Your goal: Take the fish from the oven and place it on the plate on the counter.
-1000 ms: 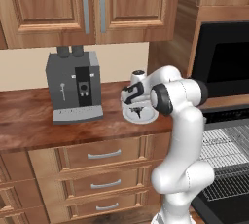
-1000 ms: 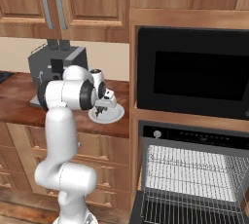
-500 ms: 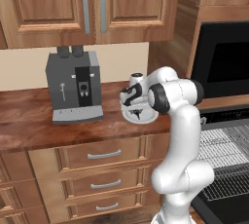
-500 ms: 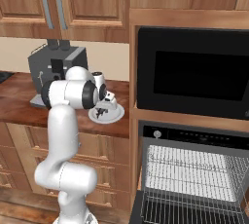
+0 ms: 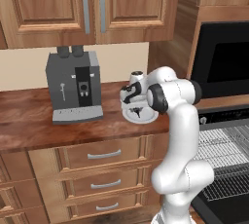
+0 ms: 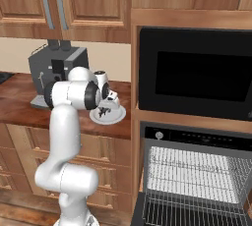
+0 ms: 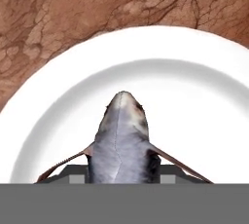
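The gripper (image 7: 121, 179) is seen in the hand view with the fish (image 7: 121, 142) lying between its two dark finger tips, the jaws standing part-way apart and set against the flanks of the fish, so that the fish is taken to be held. The body of the fish is grey, paler along the back, with the blunt head pointing away from the hand and thin fins spread out to either side. Directly beneath it the white well of the plate (image 7: 194, 121) is seen, the fish being placed over the middle of the plate; whether it touches the plate cannot be told.

In the left base view the gripper (image 5: 136, 107) is pointed down at the plate (image 5: 148, 117), and a small dark shape, the fish (image 5: 137, 111), is seen just over the middle of it. In the right base view the same is shown from the other side: the gripper (image 6: 105, 106), the fish (image 6: 103, 112) and the plate (image 6: 114, 117).

The plate is set on the counter (image 5: 29, 125), close to its front edge and near its right end, where the tall wooden side panel begins. A grey coffee machine (image 5: 74, 86) is stood further to the left, toward the back edge, apart from the plate.

To the right, the oven (image 6: 197, 136) is seen with its door dropped open and its wire rack (image 6: 189, 173) exposed.
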Robot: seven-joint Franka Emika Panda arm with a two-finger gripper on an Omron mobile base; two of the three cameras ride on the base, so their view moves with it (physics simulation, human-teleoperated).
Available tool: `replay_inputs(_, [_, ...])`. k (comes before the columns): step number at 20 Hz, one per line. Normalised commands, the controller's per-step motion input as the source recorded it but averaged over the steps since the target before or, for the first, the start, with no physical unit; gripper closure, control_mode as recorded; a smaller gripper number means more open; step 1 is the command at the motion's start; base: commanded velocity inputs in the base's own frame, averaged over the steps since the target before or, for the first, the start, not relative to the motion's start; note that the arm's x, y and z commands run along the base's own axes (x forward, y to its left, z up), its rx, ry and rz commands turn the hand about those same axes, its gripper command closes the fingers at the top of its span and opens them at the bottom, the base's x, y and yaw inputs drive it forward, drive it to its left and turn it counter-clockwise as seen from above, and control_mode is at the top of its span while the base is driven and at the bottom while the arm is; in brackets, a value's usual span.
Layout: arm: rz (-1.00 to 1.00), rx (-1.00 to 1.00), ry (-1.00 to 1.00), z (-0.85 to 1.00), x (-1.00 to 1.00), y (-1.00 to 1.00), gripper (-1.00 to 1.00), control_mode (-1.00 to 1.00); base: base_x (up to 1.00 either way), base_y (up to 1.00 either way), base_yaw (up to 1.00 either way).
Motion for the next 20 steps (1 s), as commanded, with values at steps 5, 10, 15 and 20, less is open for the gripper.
replay_inputs(5, [0.00, 0.00, 0.00, 0.00, 0.01, -0.06, -1.00, -1.00, 0.00, 0.00, 0.00])
replay_inputs(10, [0.00, 0.00, 0.00, 0.00, 0.00, -0.13, -1.00, -1.00, 0.00, 0.00, 0.00])
replay_inputs(15, [0.00, 0.00, -0.01, 0.11, 0.00, 0.00, -1.00, -1.00, 0.00, 0.00, 0.00])
replay_inputs(20, [0.00, 0.00, -0.03, 0.31, 0.00, 0.00, -1.00, -1.00, 0.00, 0.00, 0.00])
